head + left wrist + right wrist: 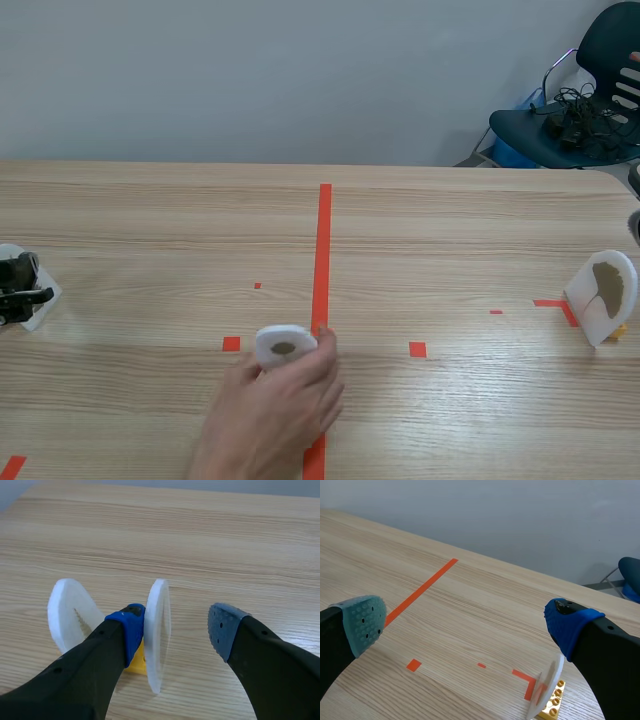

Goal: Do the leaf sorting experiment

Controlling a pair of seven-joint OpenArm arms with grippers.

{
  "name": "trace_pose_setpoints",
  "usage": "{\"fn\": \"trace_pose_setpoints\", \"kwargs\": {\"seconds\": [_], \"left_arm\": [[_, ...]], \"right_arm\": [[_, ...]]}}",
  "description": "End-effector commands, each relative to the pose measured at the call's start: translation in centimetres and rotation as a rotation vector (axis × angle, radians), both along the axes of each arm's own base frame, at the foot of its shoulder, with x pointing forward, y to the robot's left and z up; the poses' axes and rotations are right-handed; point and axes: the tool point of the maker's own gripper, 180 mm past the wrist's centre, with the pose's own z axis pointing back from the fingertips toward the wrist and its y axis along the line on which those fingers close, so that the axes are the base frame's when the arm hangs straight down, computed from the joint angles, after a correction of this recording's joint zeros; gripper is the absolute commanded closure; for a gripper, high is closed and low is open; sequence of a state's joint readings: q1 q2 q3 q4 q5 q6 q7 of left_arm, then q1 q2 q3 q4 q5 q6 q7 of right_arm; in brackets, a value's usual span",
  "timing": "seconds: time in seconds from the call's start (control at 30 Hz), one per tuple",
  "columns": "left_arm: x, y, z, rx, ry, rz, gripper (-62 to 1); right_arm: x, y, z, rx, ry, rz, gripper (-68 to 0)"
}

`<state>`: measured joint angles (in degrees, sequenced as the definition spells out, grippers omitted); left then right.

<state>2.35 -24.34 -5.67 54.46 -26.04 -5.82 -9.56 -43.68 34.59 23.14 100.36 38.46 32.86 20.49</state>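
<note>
A person's hand (270, 415) holds a white leaf disc (284, 346) at the near middle of the table, just left of the orange-red centre line (323, 250), so this piece looks unsorted. On the right, one leaf disc (606, 292) stands in a yellow brick holder (551, 705). The right gripper (466, 624) hangs beside it, jaws wide apart and empty. At the far left, the left gripper (176, 625) straddles an upright white disc (157, 635), jaws spread and not clamping it. A second disc (70, 615) stands beside it. Sorting seems partly done.
</note>
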Motion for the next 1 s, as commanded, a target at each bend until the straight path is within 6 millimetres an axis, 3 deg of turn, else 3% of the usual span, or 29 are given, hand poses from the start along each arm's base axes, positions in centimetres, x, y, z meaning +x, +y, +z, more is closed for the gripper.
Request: {"fn": "trace_pose_setpoints", "kwargs": {"seconds": [0.0, 0.1, 0.23, 0.33, 0.5, 0.6, 0.8, 0.97], "left_arm": [[1.0, -0.2, 3.7, 0.043, -0.087, -0.043, -30.3], [0.9, -1.6, 7.1, 0.085, -0.155, -0.111, -33.0], [0.3, -4.3, 11.0, 0.122, -0.217, -0.205, -54.2], [-0.9, -8.1, 12.5, 0.104, -0.23, -0.336, -62.3], [-4.5, -15.7, 14.2, 0.008, -0.241, -0.643, -62.3], [-6.4, -18.4, 15.1, -0.015, -0.25, -0.747, -62.3], [-7.3, -19.2, 14.6, -0.03, -0.213, -0.763, -62.3], [-7.3, -19.2, 14.5, -0.028, -0.206, -0.763, -62.3]], "right_arm": [[0.3, 0.1, 1.0, 0.021, -0.037, 0.002, -67.9], [0.3, 0.1, 1.0, 0.021, -0.037, 0.002, -67.9], [0.3, 0.1, 1.1, 0.022, -0.039, 0.001, -67.9], [0.4, 0.0, 1.3, 0.043, -0.044, -0.006, -67.9], [0.3, 0.0, 1.3, 0.042, -0.043, -0.005, -67.9], [0.3, 0.0, 1.3, 0.041, -0.043, -0.006, -67.9], [0.5, 0.5, -0.1, 0.02, 0.021, 0.003, -67.9], [0.9, 4.1, -2.4, -0.009, 0.065, 0.1, -67.9]]}}
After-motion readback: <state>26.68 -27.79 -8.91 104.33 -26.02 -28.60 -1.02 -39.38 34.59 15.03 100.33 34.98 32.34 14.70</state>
